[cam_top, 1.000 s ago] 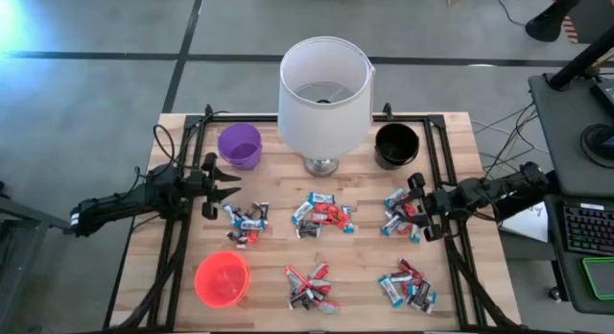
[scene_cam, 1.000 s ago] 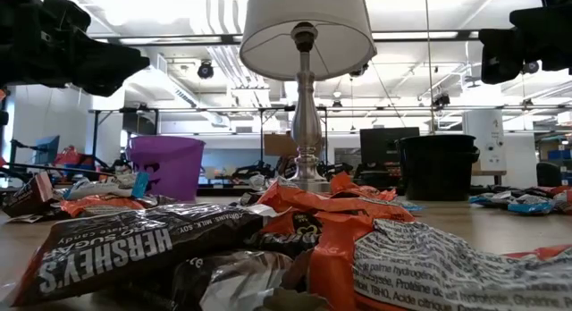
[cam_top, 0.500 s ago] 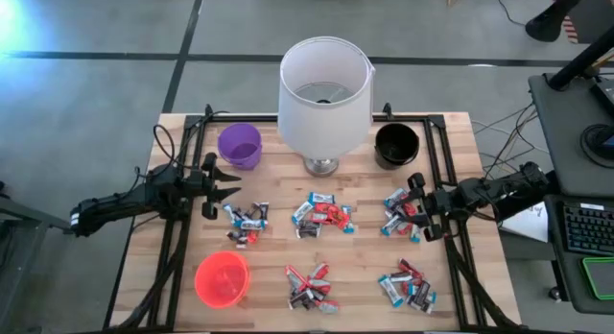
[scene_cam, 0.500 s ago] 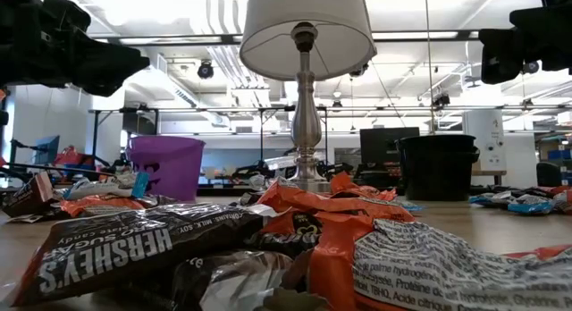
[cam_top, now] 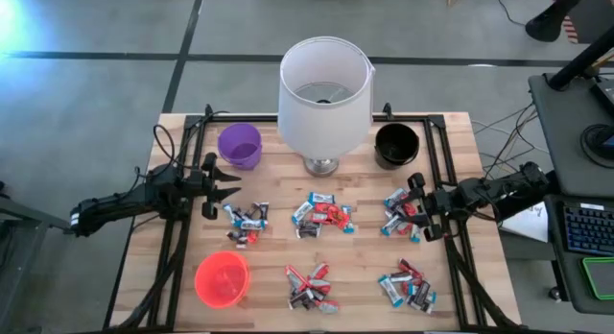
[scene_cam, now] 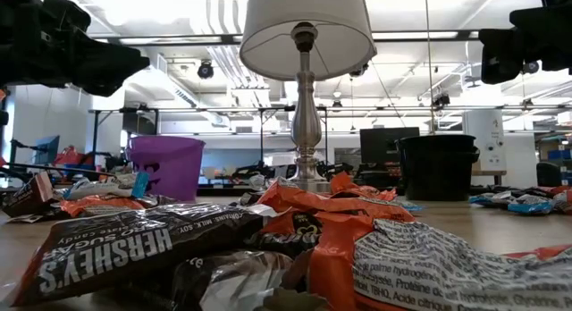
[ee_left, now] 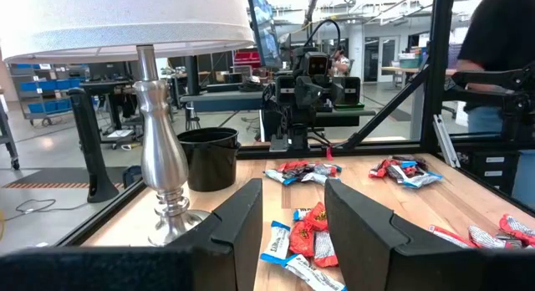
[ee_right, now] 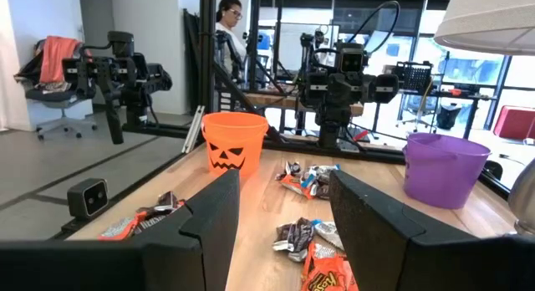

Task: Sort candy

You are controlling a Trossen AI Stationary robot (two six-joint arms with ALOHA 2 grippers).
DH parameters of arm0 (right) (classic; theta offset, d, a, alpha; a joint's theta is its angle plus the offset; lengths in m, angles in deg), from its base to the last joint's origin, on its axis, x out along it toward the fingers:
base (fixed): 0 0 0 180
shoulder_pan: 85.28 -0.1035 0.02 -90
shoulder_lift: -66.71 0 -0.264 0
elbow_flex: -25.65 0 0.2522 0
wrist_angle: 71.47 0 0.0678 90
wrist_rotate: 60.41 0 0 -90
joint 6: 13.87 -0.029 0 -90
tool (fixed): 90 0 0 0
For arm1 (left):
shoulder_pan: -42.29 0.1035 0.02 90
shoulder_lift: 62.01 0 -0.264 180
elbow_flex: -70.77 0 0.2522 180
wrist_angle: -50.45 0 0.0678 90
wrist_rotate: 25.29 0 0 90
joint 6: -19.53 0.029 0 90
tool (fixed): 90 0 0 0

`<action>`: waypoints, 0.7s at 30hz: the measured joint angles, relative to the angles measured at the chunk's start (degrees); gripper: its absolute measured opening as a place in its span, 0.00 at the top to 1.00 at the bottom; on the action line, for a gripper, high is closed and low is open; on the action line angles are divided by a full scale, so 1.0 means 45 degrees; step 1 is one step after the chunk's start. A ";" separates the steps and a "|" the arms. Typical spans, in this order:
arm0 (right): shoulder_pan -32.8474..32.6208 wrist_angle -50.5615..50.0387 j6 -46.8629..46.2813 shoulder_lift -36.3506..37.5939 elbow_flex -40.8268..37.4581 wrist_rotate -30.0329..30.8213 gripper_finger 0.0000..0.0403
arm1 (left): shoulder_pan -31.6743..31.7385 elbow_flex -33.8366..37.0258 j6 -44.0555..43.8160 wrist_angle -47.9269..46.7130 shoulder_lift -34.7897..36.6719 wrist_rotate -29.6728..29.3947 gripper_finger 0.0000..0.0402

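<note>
Wrapped candy lies in several small heaps on the wooden table (cam_top: pixel 451 132): three in a middle row (cam_top: pixel 247 222), (cam_top: pixel 321 214), (cam_top: pixel 403 214) and two near the front (cam_top: pixel 309 286), (cam_top: pixel 408 284). The wrappers are red, blue-and-white and dark. My left gripper (cam_top: pixel 228 186) hovers open at the table's left side, pointing level toward the left heap (ee_left: pixel 305 237). My right gripper (cam_top: pixel 413 207) hovers open at the right side, over the right heap's edge. Neither has anything between its fingers (ee_left: pixel 242 228), (ee_right: pixel 213 220).
A lamp with a white shade (cam_top: pixel 324 89) stands at the far middle, with a purple cup (cam_top: pixel 239 145) to its left and a black cup (cam_top: pixel 394 145) to its right. An orange-red cup (cam_top: pixel 222 279) stands near left. Black frame rails (cam_top: pixel 182 228) run along both sides. A person (ee_right: pixel 227 15) is beyond the table.
</note>
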 joint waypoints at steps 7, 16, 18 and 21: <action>-0.0001 -0.0001 0.0000 0.0001 0.0002 -0.0001 0.56 | -0.0004 0.0000 0.0000 0.0000 0.0000 0.0000 0.72; -0.0002 -0.0001 0.0004 -0.0002 0.0003 0.0004 0.56 | -0.0003 -0.0002 0.0000 0.0000 0.0000 -0.0005 0.72; 0.0002 0.0004 0.0000 -0.0001 0.0002 0.0002 0.56 | -0.0001 -0.0004 0.0000 0.0000 0.0000 -0.0001 0.72; 0.0002 0.0009 0.0117 -0.0001 0.0000 0.0128 0.56 | 0.0000 -0.0001 0.0000 0.0000 0.0000 0.0000 0.72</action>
